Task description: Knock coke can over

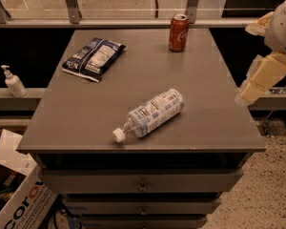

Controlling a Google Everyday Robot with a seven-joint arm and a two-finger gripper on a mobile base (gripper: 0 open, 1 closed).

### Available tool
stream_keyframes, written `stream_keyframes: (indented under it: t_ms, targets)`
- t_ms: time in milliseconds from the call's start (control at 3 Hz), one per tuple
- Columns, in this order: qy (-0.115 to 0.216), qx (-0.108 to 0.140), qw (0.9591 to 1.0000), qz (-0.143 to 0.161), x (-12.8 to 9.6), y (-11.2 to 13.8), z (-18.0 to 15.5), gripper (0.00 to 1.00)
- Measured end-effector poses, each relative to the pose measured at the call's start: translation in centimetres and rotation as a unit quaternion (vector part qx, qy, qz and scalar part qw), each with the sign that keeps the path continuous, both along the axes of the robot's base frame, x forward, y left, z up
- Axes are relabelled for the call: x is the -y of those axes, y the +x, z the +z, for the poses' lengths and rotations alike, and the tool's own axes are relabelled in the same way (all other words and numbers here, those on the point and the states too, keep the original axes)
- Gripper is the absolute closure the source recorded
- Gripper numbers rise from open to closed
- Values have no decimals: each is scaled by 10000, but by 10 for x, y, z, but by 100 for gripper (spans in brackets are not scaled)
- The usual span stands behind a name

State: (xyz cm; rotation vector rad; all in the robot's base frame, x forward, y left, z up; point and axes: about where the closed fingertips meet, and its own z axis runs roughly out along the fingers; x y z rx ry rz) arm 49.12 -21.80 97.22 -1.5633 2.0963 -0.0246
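Note:
The coke can [178, 33] is a small red can with white script and a silver top. It stands upright near the far edge of the grey table [86, 123], right of centre. My gripper [251, 90] is a cream-coloured piece hanging at the right edge of the view, just beyond the table's right side. It is well to the right of the can and nearer to me, and touches nothing.
A clear plastic bottle [150, 113] with a blue-white label lies on its side mid-table. A dark blue snack bag [94, 58] lies at the far left. A soap dispenser [12, 81] stands on a left ledge. A cardboard box [14, 199] sits on the floor.

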Motion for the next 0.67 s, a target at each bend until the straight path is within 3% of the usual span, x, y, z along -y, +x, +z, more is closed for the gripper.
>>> stream_keyframes:
  t_ms: [333,667]
  targets:
    - [315,430,9982,-276,-11,84,-33,0]
    - [315,430,9982,-276,-11,84,-33,0]
